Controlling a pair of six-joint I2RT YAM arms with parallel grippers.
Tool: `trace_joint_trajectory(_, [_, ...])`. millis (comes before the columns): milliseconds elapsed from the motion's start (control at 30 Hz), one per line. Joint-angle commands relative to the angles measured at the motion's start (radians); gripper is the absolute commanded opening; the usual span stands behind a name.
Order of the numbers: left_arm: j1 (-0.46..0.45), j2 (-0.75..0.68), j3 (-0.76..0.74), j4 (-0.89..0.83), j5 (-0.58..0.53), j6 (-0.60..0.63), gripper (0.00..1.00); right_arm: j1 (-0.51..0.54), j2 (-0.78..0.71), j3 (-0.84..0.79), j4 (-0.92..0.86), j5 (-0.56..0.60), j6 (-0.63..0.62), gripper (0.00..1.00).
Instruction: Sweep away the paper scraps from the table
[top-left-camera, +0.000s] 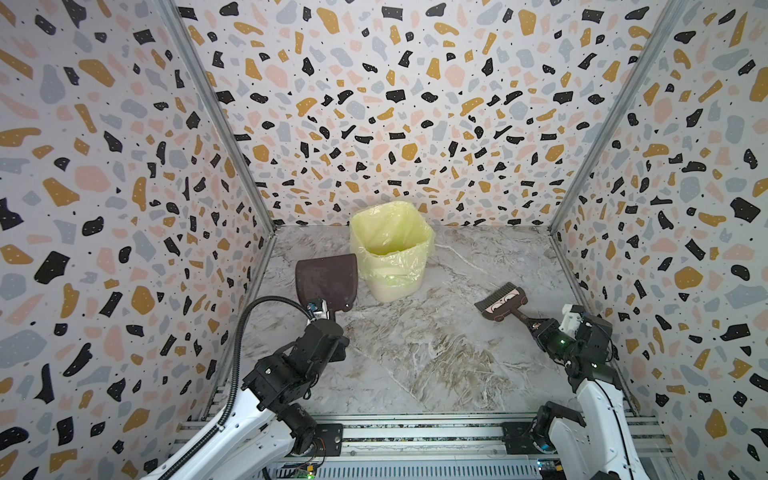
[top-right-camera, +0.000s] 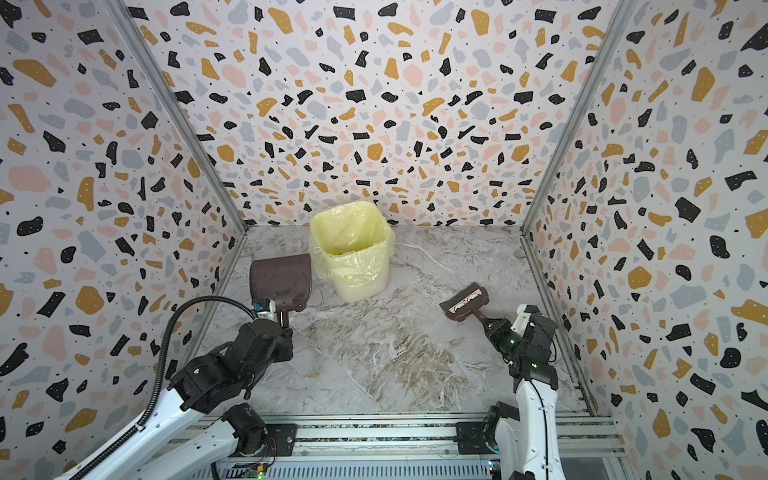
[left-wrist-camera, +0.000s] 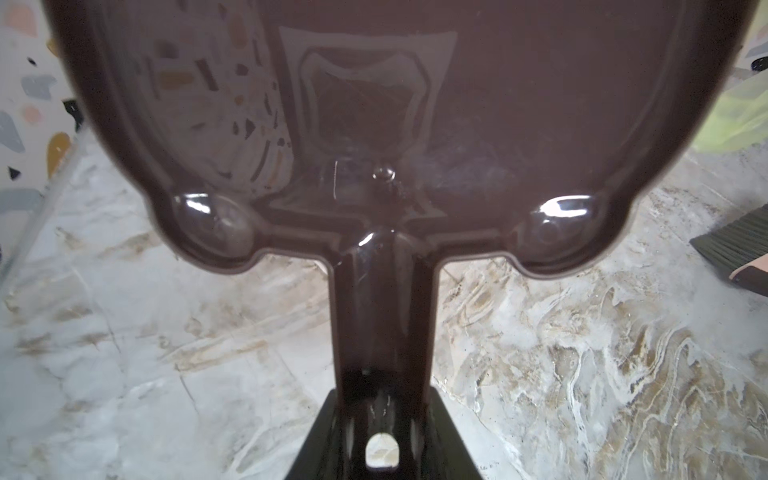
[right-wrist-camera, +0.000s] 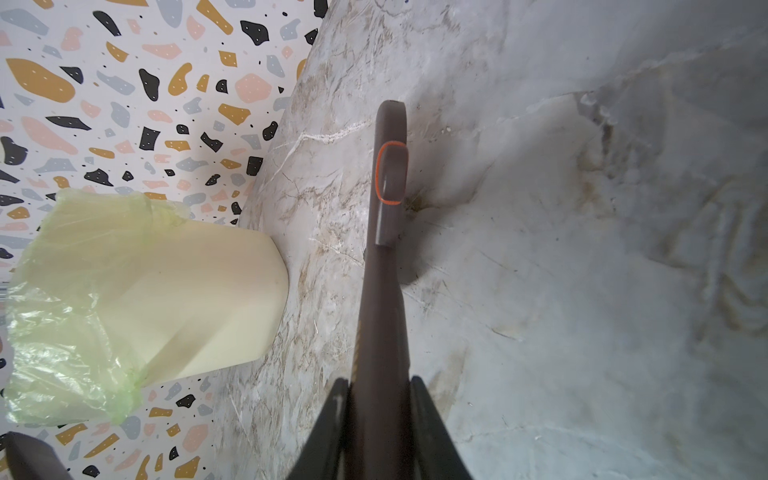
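The left end effector (left-wrist-camera: 382, 432) grips the brown dustpan (top-left-camera: 326, 276) by its handle, the right end effector (right-wrist-camera: 380, 415) the brush (top-left-camera: 505, 301); no paper scraps show on the desk (top-left-camera: 436, 357); the dustpan, just beside the bin (top-left-camera: 395, 286), could snag the liner (top-left-camera: 415, 232) and tip it.

Between left jaws, dustpan (left-wrist-camera: 415, 124) showing glossy smooth plastic; between right jaws, brush handle (right-wrist-camera: 380, 311) looking matt; bin liner (top-left-camera: 395, 266) showing thin crinkled film.

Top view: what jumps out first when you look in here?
The speckled walls all around grab the eye first. Then the yellow-lined bin at the back of the table, the left gripper holding a brown dustpan beside it, and the right gripper holding a cartoon-faced brush on the right.
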Motion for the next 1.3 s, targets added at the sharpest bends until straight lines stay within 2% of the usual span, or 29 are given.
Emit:
trace_joint_trajectory(0, [0.016, -0.017, -0.045, 0.112, 0.032, -0.093, 0.00, -0.008, -0.020, -0.011, -0.040, 0.017, 0.016, 0.06])
trace_joint_trajectory(133, [0.039, -0.009, -0.134, 0.202, 0.081, -0.129, 0.00, -0.012, -0.025, -0.031, -0.081, 0.035, 0.032, 0.12])
trace_joint_trajectory(267, [0.069, 0.013, -0.201, 0.262, 0.115, -0.143, 0.00, -0.019, -0.020, -0.031, -0.164, 0.069, 0.020, 0.23])
trace_joint_trajectory(467, [0.120, 0.021, -0.276, 0.340, 0.168, -0.148, 0.00, -0.028, -0.022, -0.018, -0.262, 0.108, -0.012, 0.53])
trace_joint_trajectory(767, [0.206, 0.129, -0.305, 0.453, 0.244, -0.086, 0.00, -0.028, -0.050, 0.062, -0.421, 0.201, -0.057, 0.81])
trace_joint_trajectory(967, [0.230, 0.209, -0.313, 0.513, 0.274, -0.059, 0.00, -0.012, -0.090, 0.138, -0.497, 0.249, -0.078, 0.90])
trace_joint_trajectory(1133, [0.238, 0.275, -0.321, 0.533, 0.294, -0.042, 0.21, -0.002, -0.078, 0.203, -0.480, 0.286, -0.126, 0.94])
trace_joint_trajectory(1267, [0.238, 0.278, -0.291, 0.502, 0.286, -0.021, 0.33, 0.016, -0.025, 0.278, -0.436, 0.346, -0.199, 0.95])
